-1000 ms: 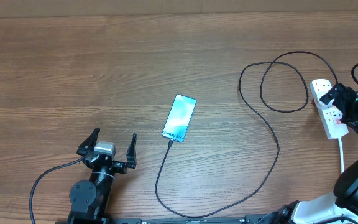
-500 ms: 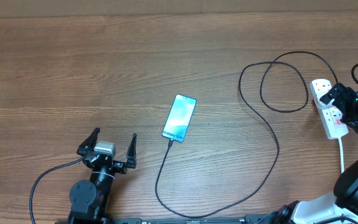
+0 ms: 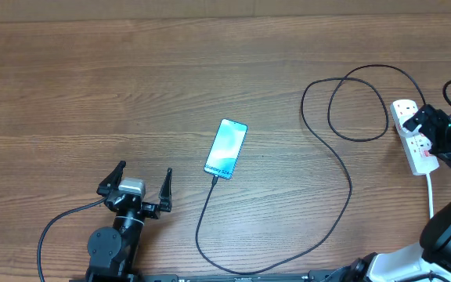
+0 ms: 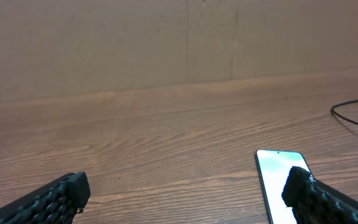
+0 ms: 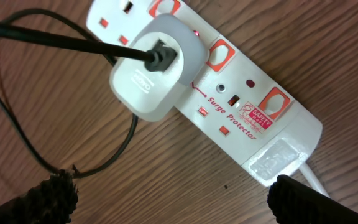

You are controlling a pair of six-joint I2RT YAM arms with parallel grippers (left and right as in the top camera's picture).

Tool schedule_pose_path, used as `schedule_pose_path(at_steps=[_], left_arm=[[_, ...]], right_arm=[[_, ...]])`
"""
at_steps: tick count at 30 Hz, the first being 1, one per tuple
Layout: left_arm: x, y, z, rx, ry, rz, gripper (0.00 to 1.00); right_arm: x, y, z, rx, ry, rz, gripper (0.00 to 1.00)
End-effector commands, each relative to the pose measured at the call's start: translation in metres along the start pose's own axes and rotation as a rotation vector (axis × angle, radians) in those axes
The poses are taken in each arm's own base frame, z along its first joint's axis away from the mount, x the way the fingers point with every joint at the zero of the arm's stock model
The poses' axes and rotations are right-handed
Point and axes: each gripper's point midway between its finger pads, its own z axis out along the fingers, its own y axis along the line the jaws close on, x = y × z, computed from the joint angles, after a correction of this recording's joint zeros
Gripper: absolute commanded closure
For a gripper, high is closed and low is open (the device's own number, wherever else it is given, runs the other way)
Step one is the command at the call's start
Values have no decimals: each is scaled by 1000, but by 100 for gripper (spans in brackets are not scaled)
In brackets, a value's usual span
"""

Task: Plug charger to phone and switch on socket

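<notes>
The phone lies mid-table with its screen lit; it also shows in the left wrist view. The charger's black cable loops from the phone's near end to a white adapter plugged into the socket, a white power strip with red switches at the right edge. My left gripper is open and empty, left of and nearer than the phone. My right gripper is open over the socket, with nothing between its fingers.
The socket's white cord runs toward the near edge at the right. A wooden wall stands at the table's far side. A thin black cable trails from the left arm.
</notes>
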Motion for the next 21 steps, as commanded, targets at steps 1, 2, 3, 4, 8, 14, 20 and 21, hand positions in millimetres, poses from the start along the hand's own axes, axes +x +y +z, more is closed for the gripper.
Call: schedule_pose_path(at_steps=[1,2,3,4,8,14,20,21], left_arm=[[0,2,0,-12,-6,23,0],[0,2,0,-12,-6,23,0],[0,2,0,-12,-6,23,1],[0,2,0,-12,-6,23,0],[0,2,0,-12,-6,23,1],[0,2,0,-12,-6,23,0],[0,2,0,-12,-6,23,0],[0,2,0,-12,-6,23,1]], right_arm=[[-8,13,-43,-29,-123,-44,0],[-9,16,-54,-34,-154,-50,0],[-10,18,-64,-39,-183,-56,0],[-11,20,-72,-43,-206,-61,0],[-11,27,-100,-57,-284,-80,0],[1,63,-112,-102,-308,-178,0],[29,119,-108,-172,-272,-336,0],[36,132,-107,-188,-262,-372,0]])
